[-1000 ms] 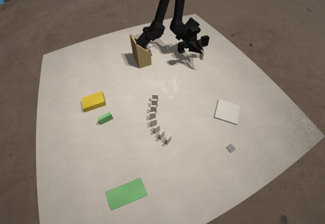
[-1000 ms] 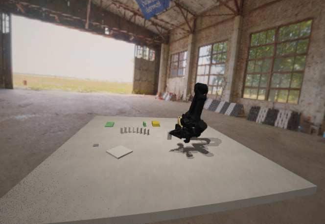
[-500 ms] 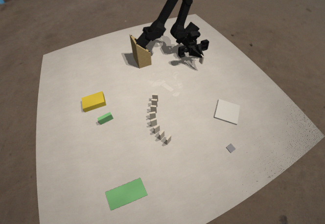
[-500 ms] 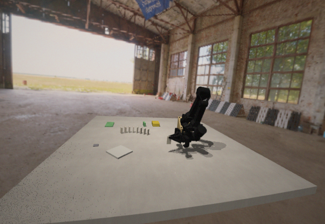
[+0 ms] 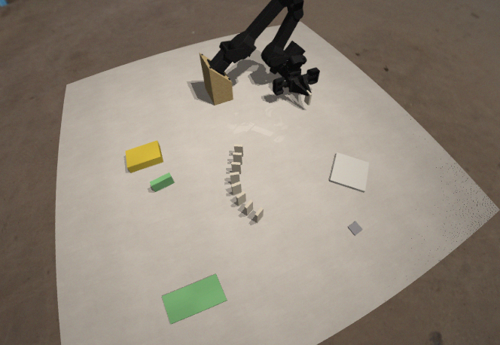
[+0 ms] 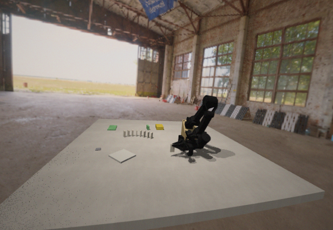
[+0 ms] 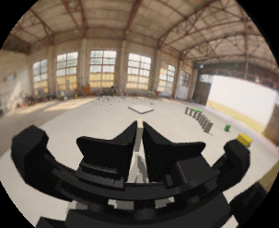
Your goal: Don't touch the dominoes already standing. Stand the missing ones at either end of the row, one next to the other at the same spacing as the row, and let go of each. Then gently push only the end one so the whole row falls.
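A curved row of several pale dominoes stands upright near the middle of the white platform. My gripper is low over the platform's back right part, far from the row. It is shut on one pale domino, which hangs upright below the fingertips, close to the surface.
A tan wedge block stands by the arm's base. A yellow block and a small green block lie left of the row. A white flat tile, a small grey square and a green flat patch lie further out.
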Controlling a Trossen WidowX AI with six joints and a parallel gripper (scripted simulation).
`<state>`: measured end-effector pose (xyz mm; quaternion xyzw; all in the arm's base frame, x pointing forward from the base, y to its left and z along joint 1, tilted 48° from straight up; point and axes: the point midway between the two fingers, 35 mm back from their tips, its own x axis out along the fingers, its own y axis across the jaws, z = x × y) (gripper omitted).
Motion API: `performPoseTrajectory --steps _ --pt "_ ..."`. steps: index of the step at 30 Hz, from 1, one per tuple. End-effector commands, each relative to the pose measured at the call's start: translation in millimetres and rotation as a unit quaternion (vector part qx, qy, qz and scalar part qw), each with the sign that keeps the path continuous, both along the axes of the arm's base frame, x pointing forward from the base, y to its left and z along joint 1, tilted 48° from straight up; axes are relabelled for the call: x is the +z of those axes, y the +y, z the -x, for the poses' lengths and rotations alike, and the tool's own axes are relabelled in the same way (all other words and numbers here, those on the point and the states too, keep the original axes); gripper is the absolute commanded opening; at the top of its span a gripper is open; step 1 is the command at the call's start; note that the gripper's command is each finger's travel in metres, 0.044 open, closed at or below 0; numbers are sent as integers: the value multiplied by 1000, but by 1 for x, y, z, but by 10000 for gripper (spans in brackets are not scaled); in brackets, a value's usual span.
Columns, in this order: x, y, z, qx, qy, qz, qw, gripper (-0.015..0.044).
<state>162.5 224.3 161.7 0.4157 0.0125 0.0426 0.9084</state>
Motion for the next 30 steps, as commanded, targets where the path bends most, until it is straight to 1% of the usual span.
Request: performPoseTrajectory --steps 1,10,21,30 --pt "-9 5 0 -2 0 7 1000 20" --pt "-24 13 1 -3 0 8 1000 20" --pt "-25 13 1 -3 0 8 1000 20" --pt "-25 13 1 -3 0 8 1000 256"
